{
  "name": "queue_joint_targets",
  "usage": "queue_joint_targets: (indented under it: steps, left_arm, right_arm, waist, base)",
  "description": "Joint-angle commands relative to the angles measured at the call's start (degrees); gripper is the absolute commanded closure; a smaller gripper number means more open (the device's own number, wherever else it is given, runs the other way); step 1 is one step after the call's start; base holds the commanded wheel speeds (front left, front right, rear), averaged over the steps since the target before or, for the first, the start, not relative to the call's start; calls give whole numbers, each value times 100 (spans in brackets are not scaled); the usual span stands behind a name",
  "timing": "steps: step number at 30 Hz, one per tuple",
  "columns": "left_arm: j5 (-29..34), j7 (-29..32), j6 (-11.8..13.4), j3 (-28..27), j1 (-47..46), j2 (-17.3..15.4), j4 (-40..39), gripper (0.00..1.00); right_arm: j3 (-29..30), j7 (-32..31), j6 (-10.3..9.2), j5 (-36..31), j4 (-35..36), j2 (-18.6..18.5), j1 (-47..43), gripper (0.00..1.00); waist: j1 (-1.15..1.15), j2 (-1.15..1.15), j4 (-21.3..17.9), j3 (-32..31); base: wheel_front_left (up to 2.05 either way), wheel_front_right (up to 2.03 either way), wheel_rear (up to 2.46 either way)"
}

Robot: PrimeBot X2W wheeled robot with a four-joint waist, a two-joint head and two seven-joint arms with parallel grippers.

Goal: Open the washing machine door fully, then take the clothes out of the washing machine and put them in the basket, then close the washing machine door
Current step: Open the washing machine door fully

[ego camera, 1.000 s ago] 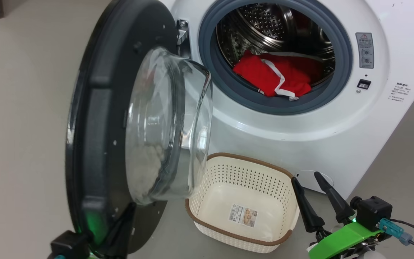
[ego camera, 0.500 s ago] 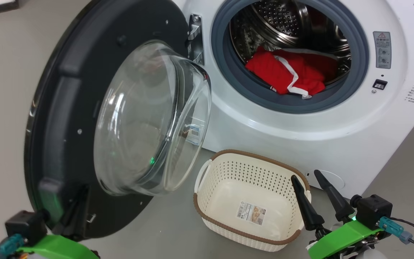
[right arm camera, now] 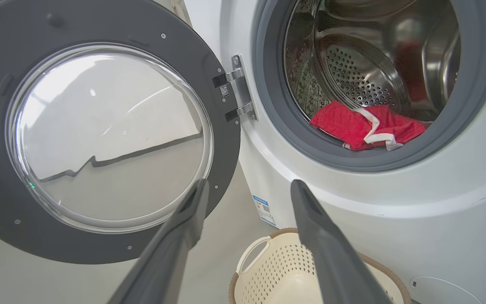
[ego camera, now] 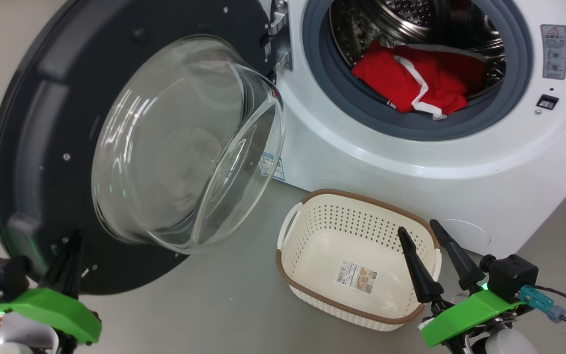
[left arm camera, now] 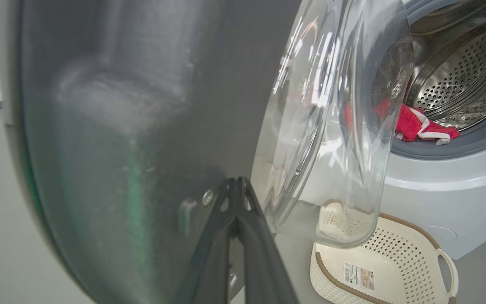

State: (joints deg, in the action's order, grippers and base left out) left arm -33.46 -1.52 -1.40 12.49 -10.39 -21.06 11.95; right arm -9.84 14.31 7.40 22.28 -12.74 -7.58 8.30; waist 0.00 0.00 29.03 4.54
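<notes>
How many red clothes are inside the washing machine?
1. The clothes lie bunched low inside the washing machine, against the grey ring. Others may hide underneath.

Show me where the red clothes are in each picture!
Head view: the red clothes lie upper right, inside the steel drum.
Left wrist view: the red clothes peek out far right, mid-height, past the glass bowl.
Right wrist view: the red clothes sit right of centre, low in the drum.
Shared landmark: the grey rubber ring just under them.

washing machine [ego camera: 410,162] cut off at top edge, basket [left arm camera: 399,257] corner behind glass of door [left arm camera: 120,126], sticker [ego camera: 356,278] print too small to read
</notes>
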Motion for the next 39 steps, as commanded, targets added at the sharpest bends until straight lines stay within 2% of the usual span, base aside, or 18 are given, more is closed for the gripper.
queue_joint_targets:
  steps: [1, 7, 22, 39]
  left_arm:
    - [14, 2, -20, -317, -338, -315, -4, 100]
    - [-28, -67, -191, -314, -801, -398, 688, 100]
    - [26, -323, -525, 22, -1841, -572, 2178, 100]
    - [-161, -635, -599, 385, -2143, -554, 2788, 100]
  right_arm:
    - [-118, 69, 9, -31, 137, -11, 212, 0]
    - [-150, 69, 9, -33, 103, -30, 280, 0]
    - [-297, 69, 9, 17, 13, -43, 401, 0]
    - [-270, 69, 9, 44, 23, -47, 326, 0]
  waist:
    - [0, 0, 48, 45]
    - [0, 0, 175, 88]
    - [0, 0, 185, 87]
    - [0, 0, 184, 35]
  base:
    - [0, 0, 0]
    - [0, 0, 0]
    - [0, 0, 0]
    - [0, 0, 0]
